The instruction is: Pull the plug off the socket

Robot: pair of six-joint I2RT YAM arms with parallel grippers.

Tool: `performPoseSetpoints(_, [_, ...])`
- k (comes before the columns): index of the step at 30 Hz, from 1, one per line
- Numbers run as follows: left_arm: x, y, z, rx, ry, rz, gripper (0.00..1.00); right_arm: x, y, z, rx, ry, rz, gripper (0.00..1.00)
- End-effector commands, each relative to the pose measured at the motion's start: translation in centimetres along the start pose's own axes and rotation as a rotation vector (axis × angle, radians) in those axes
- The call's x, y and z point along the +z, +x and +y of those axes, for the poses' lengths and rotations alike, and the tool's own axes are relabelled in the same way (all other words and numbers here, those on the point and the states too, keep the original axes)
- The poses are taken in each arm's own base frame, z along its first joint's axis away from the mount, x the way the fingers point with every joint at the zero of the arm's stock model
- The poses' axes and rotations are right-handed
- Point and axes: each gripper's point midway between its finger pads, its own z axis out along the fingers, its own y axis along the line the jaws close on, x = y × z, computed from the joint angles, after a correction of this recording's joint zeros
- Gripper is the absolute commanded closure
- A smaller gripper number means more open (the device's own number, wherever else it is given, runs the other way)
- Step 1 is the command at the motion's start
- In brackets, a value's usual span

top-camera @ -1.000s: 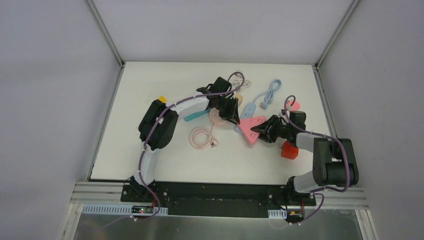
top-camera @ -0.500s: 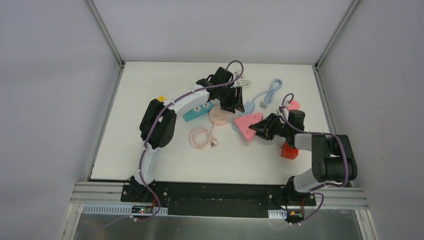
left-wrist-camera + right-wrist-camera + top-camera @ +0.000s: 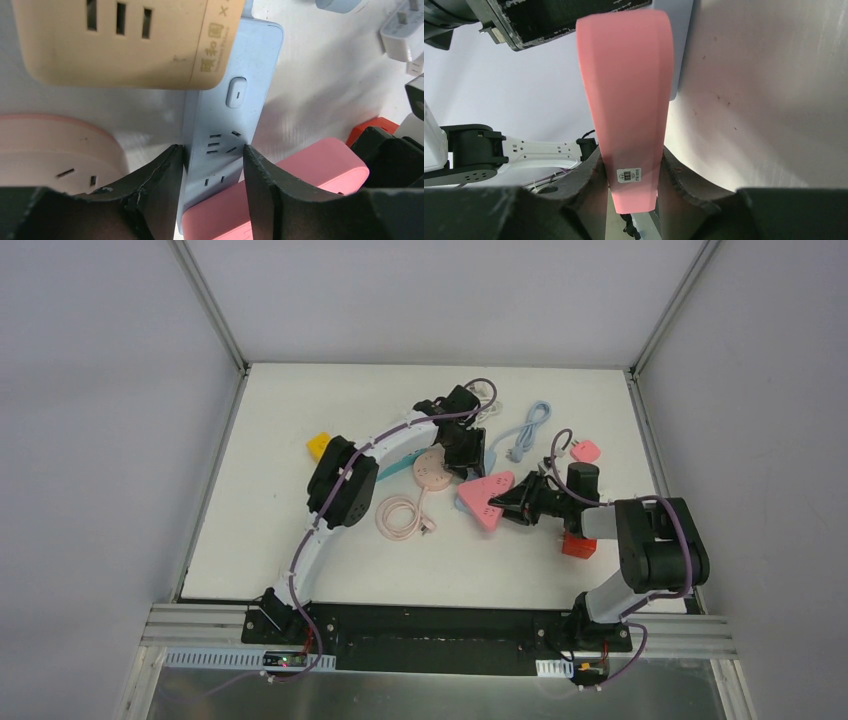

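A light blue socket strip [image 3: 227, 115] lies flat on the table. My left gripper [image 3: 214, 160] has its two fingers pressed against the strip's long sides; from above the gripper [image 3: 465, 455] hides most of it. The strip's visible slots are empty. A pink wedge-shaped block [image 3: 626, 85] overlaps the strip's near end [image 3: 300, 185]. My right gripper [image 3: 630, 175] is shut on the block's narrow end, which carries a small label. Seen from above, the block [image 3: 487, 497] points left from the right gripper [image 3: 510, 502]. No plug pins are visible on the block.
A beige socket block [image 3: 115, 40] and a round pink socket [image 3: 432, 468] crowd the strip's far and left sides. A coiled pink cable [image 3: 402, 515], a light blue cable [image 3: 525, 435], a red block [image 3: 578, 543], a yellow block [image 3: 320, 445] and a white adapter [image 3: 402, 30] lie around.
The left gripper went from shut to spread, moved down, and settled around the blue strip. The right gripper tightened on the pink block and carried it left.
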Motion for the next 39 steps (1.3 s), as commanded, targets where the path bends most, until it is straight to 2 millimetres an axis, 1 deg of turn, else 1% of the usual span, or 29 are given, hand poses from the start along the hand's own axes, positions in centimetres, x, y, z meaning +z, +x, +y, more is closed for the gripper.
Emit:
performPoseSetpoints(1, [0.4, 2.8, 2.0, 0.009, -0.151, 0.081, 0.55, 0.4, 0.5, -0.3, -0.01, -0.011, 0.033, 0.65])
performPoseSetpoints(2, [0.6, 3.3, 2.2, 0.014, -0.154, 0.097, 0.56, 0.5, 0.4, -0.3, -0.007, -0.008, 0.032, 0.6])
performPoseSetpoints(3, [0.7, 3.6, 2.1, 0.024, -0.149, 0.101, 0.57, 0.6, 0.4, -0.4, -0.006, -0.005, 0.032, 0.57])
performPoseSetpoints(6, [0.5, 3.8, 2.1, 0.039, -0.148, 0.098, 0.61, 1.0, 0.2, -0.4, -0.001, -0.006, 0.035, 0.55])
performPoseSetpoints(9, [0.5, 4.1, 2.2, 0.031, -0.15, 0.11, 0.65, 1.3, -0.3, 0.1, -0.003, -0.029, 0.028, 0.55])
performPoseSetpoints(10, [0.5, 4.3, 2.2, 0.025, -0.149, 0.114, 0.66, 1.4, -0.5, 0.3, -0.003, -0.035, 0.027, 0.59])
performPoseSetpoints(11, [0.5, 4.5, 2.2, 0.019, -0.148, 0.122, 0.68, 1.5, -0.7, 0.5, -0.005, -0.043, 0.022, 0.65])
performPoseSetpoints(12, [0.4, 4.7, 2.2, 0.013, -0.146, 0.128, 0.69, 1.5, -0.8, 0.7, -0.008, -0.052, 0.02, 0.72])
performPoseSetpoints(14, [0.4, 5.1, 2.2, -0.001, -0.141, 0.14, 0.7, 1.5, -1.0, 1.2, -0.011, -0.07, 0.019, 0.92])
performPoseSetpoints(15, [0.5, 5.4, 2.3, -0.007, -0.14, 0.146, 0.7, 1.6, -1.0, 1.2, -0.011, -0.076, 0.021, 1.0])
performPoseSetpoints(19, [0.4, 6.2, 2.6, -0.039, -0.151, 0.164, 0.72, 1.5, -0.6, 1.8, -0.014, -0.124, 0.04, 1.0])
performPoseSetpoints(25, [0.6, 7.2, 3.2, -0.055, -0.165, 0.193, 0.74, 0.6, -0.2, 5.1, 0.002, -0.307, 0.068, 1.0])
performPoseSetpoints(27, [0.6, 7.3, 3.2, -0.052, -0.166, 0.195, 0.74, 0.4, -0.2, 5.6, -0.012, -0.35, 0.063, 1.0])
performPoseSetpoints(32, [0.6, 7.4, 3.4, -0.051, -0.174, 0.199, 0.75, 0.8, -0.1, 3.6, 0.001, -0.295, 0.031, 1.0])
performPoseSetpoints(35, [0.5, 7.5, 3.6, -0.052, -0.182, 0.203, 0.75, 1.0, -0.3, 3.0, -0.022, -0.256, 0.006, 1.0])
performPoseSetpoints(38, [0.5, 7.7, 3.8, -0.054, -0.19, 0.208, 0.75, 1.0, -1.0, 2.9, -0.044, -0.181, -0.031, 1.0])
performPoseSetpoints(39, [0.5, 7.7, 3.8, -0.054, -0.194, 0.21, 0.76, 1.2, -1.7, 2.2, -0.104, -0.116, -0.064, 1.0])
